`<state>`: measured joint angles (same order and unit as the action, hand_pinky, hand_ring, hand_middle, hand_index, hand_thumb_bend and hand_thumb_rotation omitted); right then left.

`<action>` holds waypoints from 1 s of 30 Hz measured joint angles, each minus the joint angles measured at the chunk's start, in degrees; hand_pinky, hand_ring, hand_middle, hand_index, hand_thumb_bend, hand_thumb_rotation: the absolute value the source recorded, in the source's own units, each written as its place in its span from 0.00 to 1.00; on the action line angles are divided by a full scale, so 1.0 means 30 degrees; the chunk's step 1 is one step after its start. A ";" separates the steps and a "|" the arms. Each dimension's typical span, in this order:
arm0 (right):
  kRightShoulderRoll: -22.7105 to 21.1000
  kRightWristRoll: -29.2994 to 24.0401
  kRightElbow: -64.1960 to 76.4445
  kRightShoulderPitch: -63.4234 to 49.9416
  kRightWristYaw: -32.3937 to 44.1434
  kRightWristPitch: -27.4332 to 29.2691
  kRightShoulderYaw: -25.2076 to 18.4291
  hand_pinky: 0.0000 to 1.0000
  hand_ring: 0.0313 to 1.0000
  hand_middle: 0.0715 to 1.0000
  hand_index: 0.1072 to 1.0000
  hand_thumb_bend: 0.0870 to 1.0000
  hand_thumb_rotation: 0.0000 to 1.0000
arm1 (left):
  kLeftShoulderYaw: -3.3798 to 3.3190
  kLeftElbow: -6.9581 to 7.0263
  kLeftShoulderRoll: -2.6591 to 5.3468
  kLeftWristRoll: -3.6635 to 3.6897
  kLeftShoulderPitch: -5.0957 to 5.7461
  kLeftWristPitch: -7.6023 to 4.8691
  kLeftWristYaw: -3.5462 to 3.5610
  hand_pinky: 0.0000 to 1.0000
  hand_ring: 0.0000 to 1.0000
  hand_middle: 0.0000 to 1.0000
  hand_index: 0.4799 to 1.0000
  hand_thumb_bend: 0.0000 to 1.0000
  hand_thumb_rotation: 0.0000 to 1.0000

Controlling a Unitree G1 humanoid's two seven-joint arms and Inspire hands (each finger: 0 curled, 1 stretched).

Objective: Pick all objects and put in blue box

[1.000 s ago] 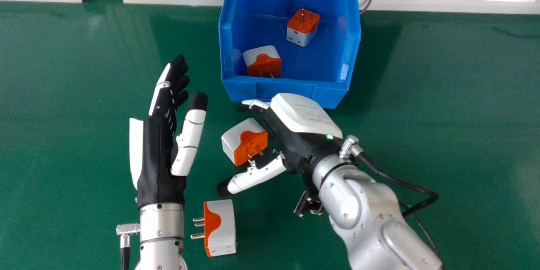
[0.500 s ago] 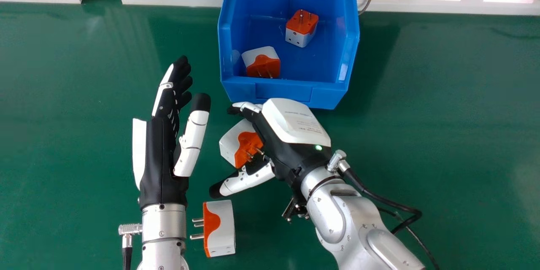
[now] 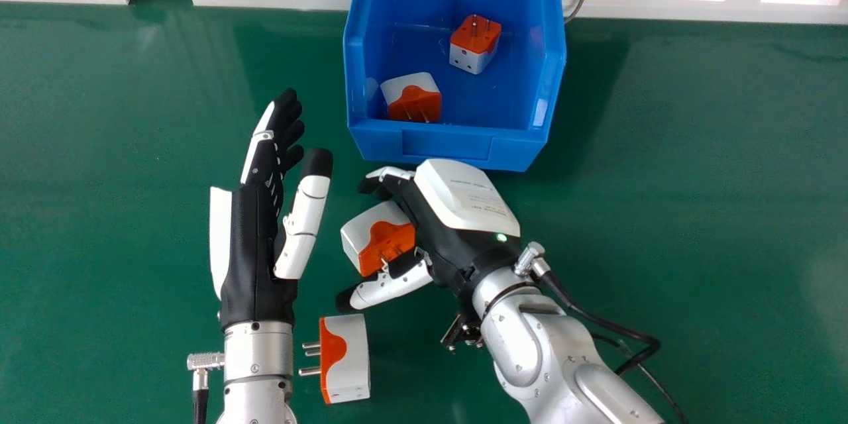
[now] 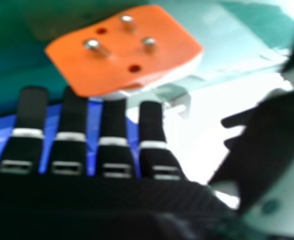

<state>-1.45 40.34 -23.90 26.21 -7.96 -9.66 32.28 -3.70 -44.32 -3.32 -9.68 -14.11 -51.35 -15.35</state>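
orange and white, the adapter [image 3: 387, 235] between the right hand [image 3: 440, 232] and its thumb on the green table [image 3: 695, 212] has its palm-side edge hidden by that hand in the head view, and whether they touch i cannot tell. in the right hand view the thumb is blurred, while the fingers stretch out nearly straight, set wide of the thumb, not clasped round anything. the blue box [image 3: 447, 144], its far end cut off, holds two more adapters [image 3: 414, 103], with another plug [image 3: 351, 358] lying near the open left hand's [image 3: 248, 245] wrist.
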 measured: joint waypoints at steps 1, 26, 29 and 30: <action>0.0006 -0.0069 -0.0145 -0.0014 -0.0200 0.0305 -0.0046 0.62 0.69 0.73 0.72 0.87 0.24 | 0.0000 0.0000 -0.0001 0.0000 0.0000 0.0000 -0.0002 0.87 0.89 0.91 0.79 0.70 0.89; 0.0279 -0.0642 -0.2339 -0.0086 -0.2434 0.4249 -0.0449 0.37 0.42 0.49 0.53 0.55 0.05 | 0.0001 0.0001 -0.0032 -0.0145 -0.0058 0.0002 0.0050 0.87 0.89 0.91 0.78 0.70 0.89; 0.0279 -0.0640 -0.2327 -0.0095 -0.2435 0.4248 -0.0459 0.37 0.42 0.49 0.53 0.55 0.05 | 0.0000 0.0000 -0.0032 -0.0141 -0.0057 0.0001 0.0063 0.87 0.89 0.91 0.78 0.70 0.89; 0.0279 -0.0640 -0.2314 -0.0105 -0.2435 0.4248 -0.0463 0.37 0.42 0.49 0.53 0.55 0.05 | 0.0001 0.0000 -0.0032 -0.0141 -0.0057 0.0001 0.0066 0.87 0.89 0.91 0.78 0.70 0.89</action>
<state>-0.62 38.42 -30.85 25.90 -15.27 3.08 30.90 -3.70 -44.32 -3.42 -10.11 -14.28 -51.34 -15.15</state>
